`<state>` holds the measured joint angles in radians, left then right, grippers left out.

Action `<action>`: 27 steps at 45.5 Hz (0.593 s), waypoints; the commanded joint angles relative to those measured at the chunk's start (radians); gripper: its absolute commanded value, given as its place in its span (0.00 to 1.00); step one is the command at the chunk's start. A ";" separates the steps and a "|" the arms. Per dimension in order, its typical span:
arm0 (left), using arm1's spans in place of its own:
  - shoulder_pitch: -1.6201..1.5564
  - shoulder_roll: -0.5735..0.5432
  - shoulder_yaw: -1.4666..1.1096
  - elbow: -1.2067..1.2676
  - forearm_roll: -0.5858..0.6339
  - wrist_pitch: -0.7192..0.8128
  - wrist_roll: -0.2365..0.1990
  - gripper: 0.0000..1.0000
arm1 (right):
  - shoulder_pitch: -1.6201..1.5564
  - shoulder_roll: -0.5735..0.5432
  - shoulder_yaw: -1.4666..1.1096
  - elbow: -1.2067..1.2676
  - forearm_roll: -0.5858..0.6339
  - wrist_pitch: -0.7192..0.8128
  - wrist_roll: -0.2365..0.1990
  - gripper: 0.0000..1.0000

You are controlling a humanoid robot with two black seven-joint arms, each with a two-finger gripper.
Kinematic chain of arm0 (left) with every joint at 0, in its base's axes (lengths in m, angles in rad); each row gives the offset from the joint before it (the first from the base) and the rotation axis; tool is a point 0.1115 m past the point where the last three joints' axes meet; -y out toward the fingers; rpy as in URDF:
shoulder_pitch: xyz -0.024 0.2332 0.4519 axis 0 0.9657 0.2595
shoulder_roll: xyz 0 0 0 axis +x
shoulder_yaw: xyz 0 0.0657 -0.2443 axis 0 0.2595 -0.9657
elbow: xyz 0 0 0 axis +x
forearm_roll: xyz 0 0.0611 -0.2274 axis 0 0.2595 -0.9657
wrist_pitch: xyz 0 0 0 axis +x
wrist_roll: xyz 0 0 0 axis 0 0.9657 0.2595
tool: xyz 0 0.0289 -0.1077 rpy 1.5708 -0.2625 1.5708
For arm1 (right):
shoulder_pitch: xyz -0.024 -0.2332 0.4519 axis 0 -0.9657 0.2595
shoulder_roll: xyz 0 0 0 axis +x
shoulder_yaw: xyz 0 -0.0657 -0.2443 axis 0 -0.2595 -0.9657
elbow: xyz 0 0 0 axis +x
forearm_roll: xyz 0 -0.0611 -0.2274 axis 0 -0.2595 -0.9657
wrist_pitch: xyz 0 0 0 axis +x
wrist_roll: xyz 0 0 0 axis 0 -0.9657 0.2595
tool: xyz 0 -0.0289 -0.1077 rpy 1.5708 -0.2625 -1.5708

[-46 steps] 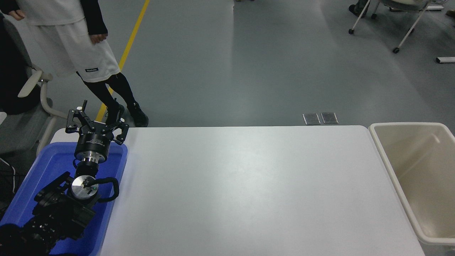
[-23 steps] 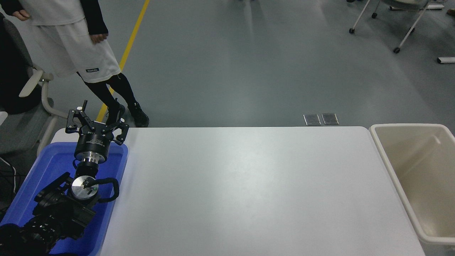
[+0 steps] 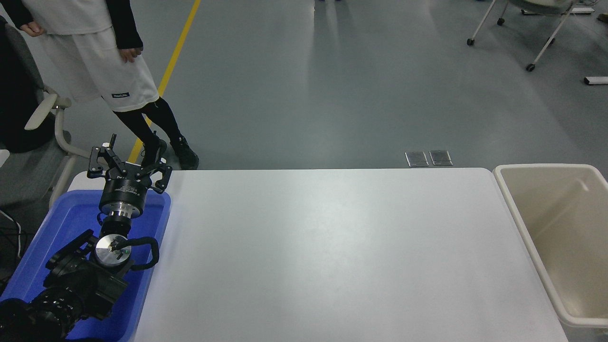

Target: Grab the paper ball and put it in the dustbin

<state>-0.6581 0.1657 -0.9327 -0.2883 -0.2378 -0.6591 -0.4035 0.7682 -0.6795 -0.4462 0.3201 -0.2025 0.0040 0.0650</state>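
Head view | left tool (image 3: 128, 164) spread above blue bin (image 3: 52, 223) | dustbin (image 3: 522, 209) right

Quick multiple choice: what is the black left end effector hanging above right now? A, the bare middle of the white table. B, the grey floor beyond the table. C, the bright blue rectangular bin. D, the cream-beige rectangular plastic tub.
C: the black left end effector sits over the far end of the bright blue rectangular bin at the table's left, far from the cream-beige rectangular plastic tub.
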 commanded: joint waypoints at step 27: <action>0.000 -0.002 0.000 0.000 0.000 -0.001 0.000 0.99 | -0.033 0.067 0.046 -0.032 0.020 -0.256 0.002 0.87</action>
<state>-0.6581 0.1656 -0.9327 -0.2883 -0.2378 -0.6585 -0.4035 0.7353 -0.6194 -0.4046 0.2956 -0.1848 -0.1644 0.0673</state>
